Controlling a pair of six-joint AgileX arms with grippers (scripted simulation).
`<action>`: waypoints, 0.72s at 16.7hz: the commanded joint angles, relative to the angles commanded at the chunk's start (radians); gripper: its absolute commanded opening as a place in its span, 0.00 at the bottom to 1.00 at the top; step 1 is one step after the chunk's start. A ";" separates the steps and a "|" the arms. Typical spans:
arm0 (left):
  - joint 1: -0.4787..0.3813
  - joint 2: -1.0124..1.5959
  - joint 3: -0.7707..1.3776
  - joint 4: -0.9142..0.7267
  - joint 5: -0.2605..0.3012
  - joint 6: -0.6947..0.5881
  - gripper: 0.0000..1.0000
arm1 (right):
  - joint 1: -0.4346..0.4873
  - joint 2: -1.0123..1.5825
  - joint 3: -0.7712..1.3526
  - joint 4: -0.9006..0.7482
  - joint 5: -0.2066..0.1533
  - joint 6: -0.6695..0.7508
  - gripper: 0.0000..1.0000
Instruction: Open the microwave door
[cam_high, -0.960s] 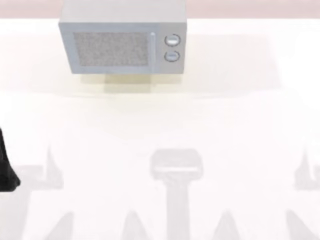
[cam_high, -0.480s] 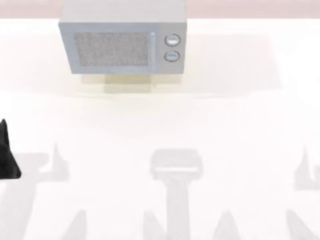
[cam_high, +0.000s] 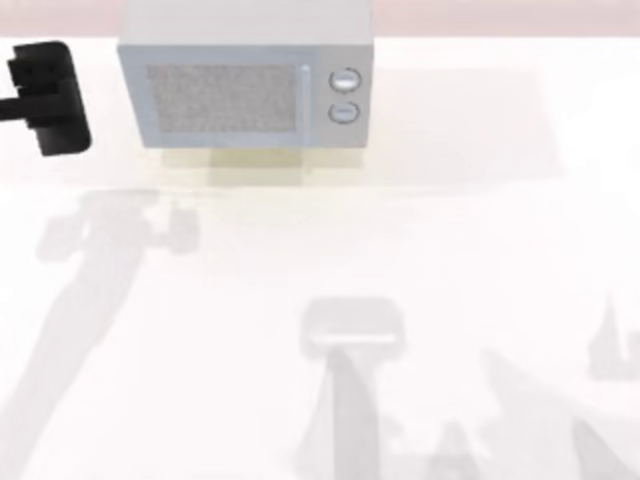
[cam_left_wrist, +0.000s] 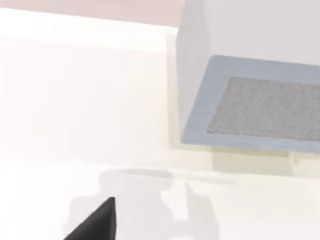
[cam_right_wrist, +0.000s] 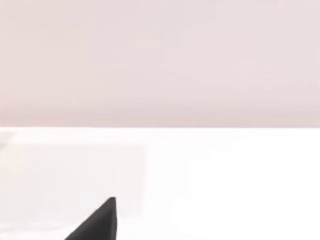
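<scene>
The microwave (cam_high: 245, 30) stands at the far edge of the table, left of centre. Its door (cam_high: 222, 98) with the speckled mesh window lies flush with the front, and the slim handle (cam_high: 305, 98) runs along the door's right edge. My left gripper (cam_high: 55, 98) hovers high, just left of the microwave's left side and apart from it, open and holding nothing. The left wrist view shows the door (cam_left_wrist: 265, 107) ahead and one black fingertip (cam_left_wrist: 102, 222). My right arm is outside the top view; its wrist view shows one black fingertip (cam_right_wrist: 102, 222) over bare table.
Two round knobs (cam_high: 344, 95) sit stacked on the panel right of the door. The pale table (cam_high: 450, 250) stretches in front of and to the right of the microwave, crossed only by grey shadows. A pinkish wall runs behind the far edge.
My left gripper has risen from the left edge near the table's middle and travelled to the far left, beside the microwave. The door has not moved.
</scene>
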 joint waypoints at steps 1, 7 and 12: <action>-0.029 0.104 0.121 -0.052 -0.014 -0.028 1.00 | 0.000 0.000 0.000 0.000 0.000 0.000 1.00; -0.193 0.689 0.800 -0.351 -0.090 -0.186 1.00 | 0.000 0.000 0.000 0.000 0.000 0.000 1.00; -0.297 1.058 1.159 -0.563 -0.140 -0.277 1.00 | 0.000 0.000 0.000 0.000 0.000 0.000 1.00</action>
